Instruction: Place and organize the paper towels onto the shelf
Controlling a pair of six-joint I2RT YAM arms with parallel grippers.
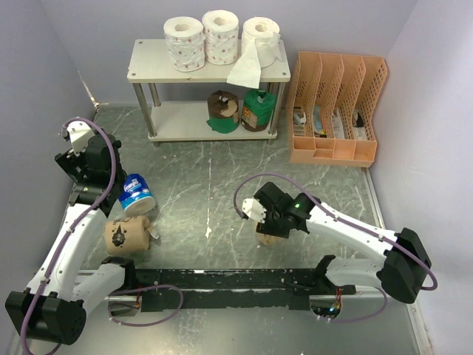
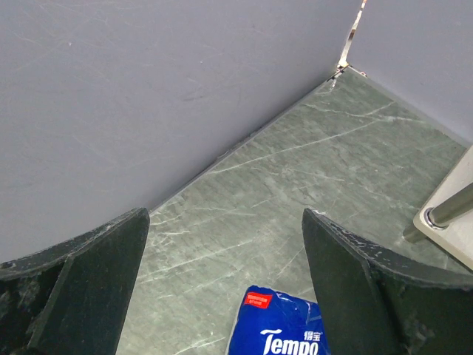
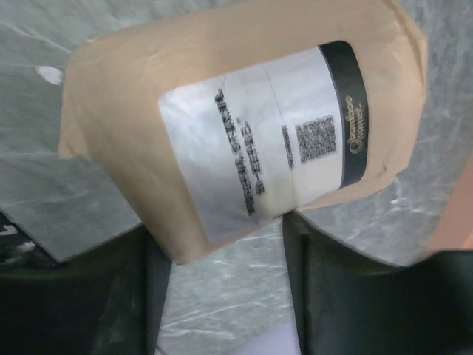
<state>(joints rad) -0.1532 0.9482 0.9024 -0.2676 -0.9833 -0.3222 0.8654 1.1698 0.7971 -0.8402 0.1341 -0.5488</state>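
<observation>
- Left gripper (image 2: 223,222) sits by the left edge of the table (image 1: 214,177), fingers spread apart and nothing between them.
- Blue-wrapped roll (image 1: 135,194) lies on its side on the table just right of the left gripper. In the left wrist view its wrapper shows at the bottom, in front of the open fingers and not touching them.
- First tan kraft-wrapped roll (image 1: 126,235) lies just nearer than the blue-wrapped roll, towards the near left corner.
- Shelf (image 1: 148,70) stands at the far edge, left of centre.
- Top board: three white rolls (image 1: 222,35) upright in a row. A loose sheet (image 1: 247,70) from the rightmost hangs over the front edge.
- Lower board: two green-wrapped rolls (image 1: 259,109) side by side at its right end.
- Right gripper (image 1: 267,225) is over mid-table, right of centre, fingers closing around the second tan kraft-wrapped roll (image 3: 244,126), label facing the wrist camera. Cannot tell whether that roll touches the table.
- Orange file organizer (image 1: 336,111) stands at the far right corner, just beside the shelf.
</observation>
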